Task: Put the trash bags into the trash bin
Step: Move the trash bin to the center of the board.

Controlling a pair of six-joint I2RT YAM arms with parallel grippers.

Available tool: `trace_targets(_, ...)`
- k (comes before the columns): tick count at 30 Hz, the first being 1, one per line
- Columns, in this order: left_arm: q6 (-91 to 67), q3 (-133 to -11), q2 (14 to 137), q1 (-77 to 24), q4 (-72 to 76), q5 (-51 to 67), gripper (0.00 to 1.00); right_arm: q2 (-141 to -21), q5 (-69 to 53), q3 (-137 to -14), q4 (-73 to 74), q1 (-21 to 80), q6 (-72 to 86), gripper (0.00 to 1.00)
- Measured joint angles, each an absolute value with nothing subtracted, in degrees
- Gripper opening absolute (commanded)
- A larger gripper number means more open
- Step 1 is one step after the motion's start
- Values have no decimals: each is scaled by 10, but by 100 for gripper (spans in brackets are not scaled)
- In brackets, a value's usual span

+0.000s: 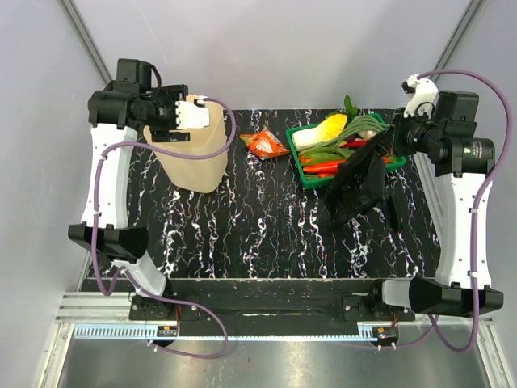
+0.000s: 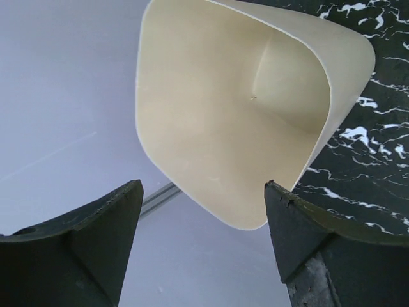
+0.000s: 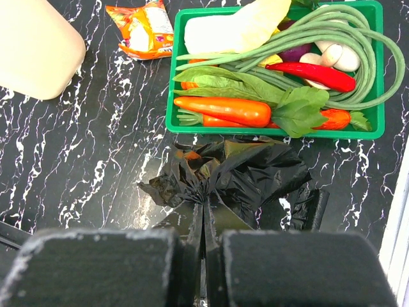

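Observation:
The cream trash bin [image 1: 194,162] stands at the table's far left. In the left wrist view I look into its mouth [image 2: 236,109]. My left gripper [image 1: 187,117] hovers open at the bin's rim, and the rim's near corner lies between the fingertips [image 2: 203,192] with nothing gripped. My right gripper [image 3: 204,208] is shut on a crumpled black trash bag [image 3: 243,176]. That bag hangs down in front of the vegetable tray [image 1: 355,186]. A small folded black bundle [image 3: 310,208] lies on the table just right of it.
A green tray [image 1: 297,158] of vegetables sits at the far right, right behind the hanging bag. An orange snack wrapper [image 1: 265,144] lies between the tray and the bin. The table top is black marble [image 1: 258,234], with grey walls at both sides.

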State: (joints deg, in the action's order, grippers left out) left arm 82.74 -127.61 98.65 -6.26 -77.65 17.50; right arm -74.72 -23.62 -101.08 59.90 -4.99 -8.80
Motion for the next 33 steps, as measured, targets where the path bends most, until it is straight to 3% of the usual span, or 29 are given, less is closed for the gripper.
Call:
trace_targets(27, 892, -1120, 962, -62, -777, 182, 77, -747, -237, -995, 596, -50, -88, 0)
trace_targets(30, 892, -1126, 979, -62, -778, 182, 70, -747, -237, -990, 594, -50, -88, 0)
trace_targets(33, 893, -1132, 1004, -62, -775, 182, 55, -747, -237, -985, 594, -50, -88, 0)
